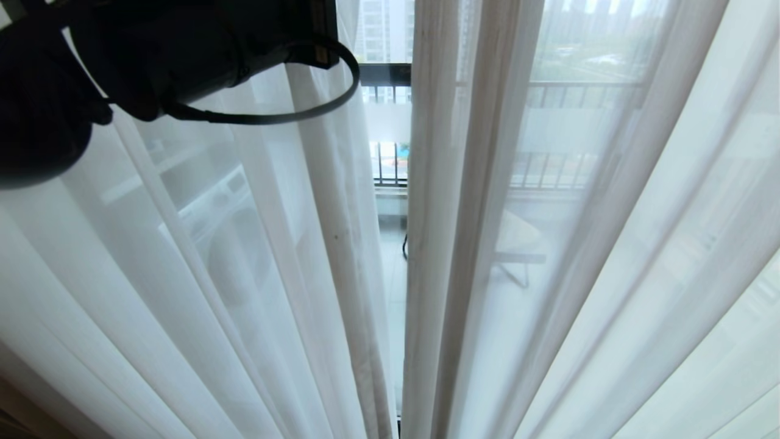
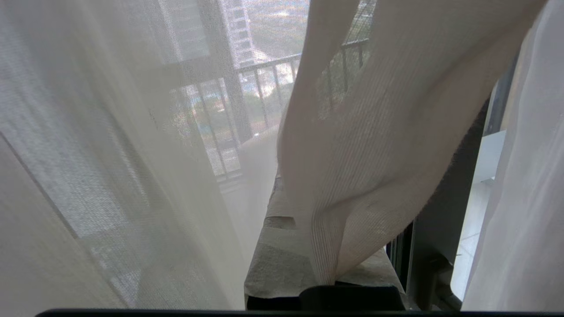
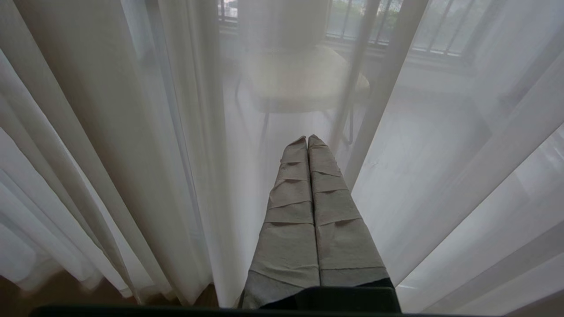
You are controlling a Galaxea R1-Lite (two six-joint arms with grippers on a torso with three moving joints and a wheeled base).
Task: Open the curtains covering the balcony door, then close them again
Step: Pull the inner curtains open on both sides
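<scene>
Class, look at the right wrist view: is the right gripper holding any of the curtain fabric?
No. The right gripper has its wrapped fingers pressed together with nothing between them, and the sheer curtains hang beyond it.

A high-rise flat at home: sheer curtains [image 1: 518, 244] hang before a railed balcony [image 1: 390, 164] with a chair [image 3: 304, 79], tower blocks [image 1: 384, 27] beyond.

curtains [image 1: 585, 274]: sheer white, ribbed weave | railing [image 1: 390, 164]: black | chair [image 3: 299, 79]: cream
</scene>
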